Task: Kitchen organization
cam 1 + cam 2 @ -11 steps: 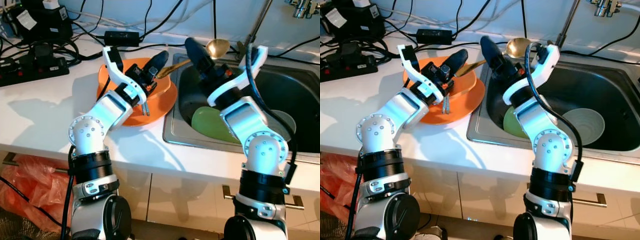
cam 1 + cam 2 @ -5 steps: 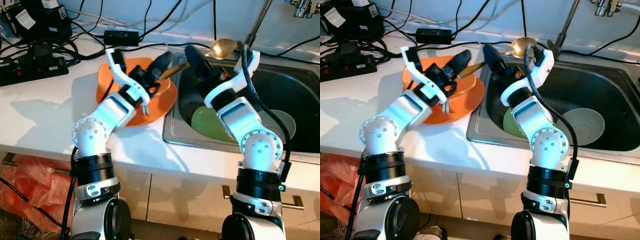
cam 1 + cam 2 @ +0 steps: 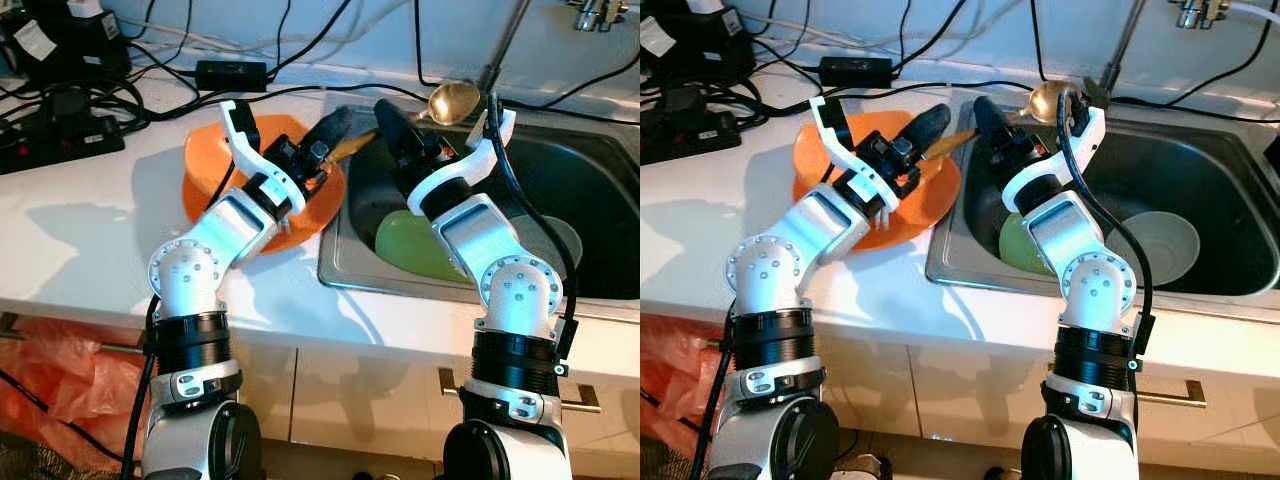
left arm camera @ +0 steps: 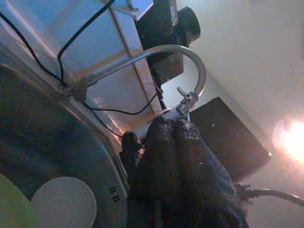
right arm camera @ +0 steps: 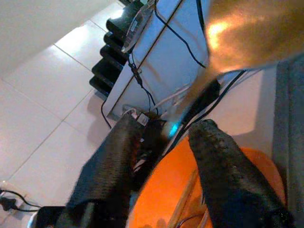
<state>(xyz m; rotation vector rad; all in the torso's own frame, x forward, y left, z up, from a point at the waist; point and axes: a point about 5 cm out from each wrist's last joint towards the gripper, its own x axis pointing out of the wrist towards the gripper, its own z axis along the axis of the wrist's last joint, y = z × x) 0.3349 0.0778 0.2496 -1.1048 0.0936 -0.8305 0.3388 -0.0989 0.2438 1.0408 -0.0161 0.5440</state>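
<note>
Over the seam between counter and sink, I am gripping the gold ladle by its handle with the left gripper, fingers closed; right gripper is standing open alongside. Its bowl is pointing toward the faucet, handle toward the orange plate. Slippage risks dropping it onto the green plate

Brushed steel sink, dull sheen. The ladle gleams like polished brass; the orange plate looks glossy, plastic-smooth. White counter, smooth and satiny. Left end effector fingers: black, coarse, woven-looking texture.
</note>
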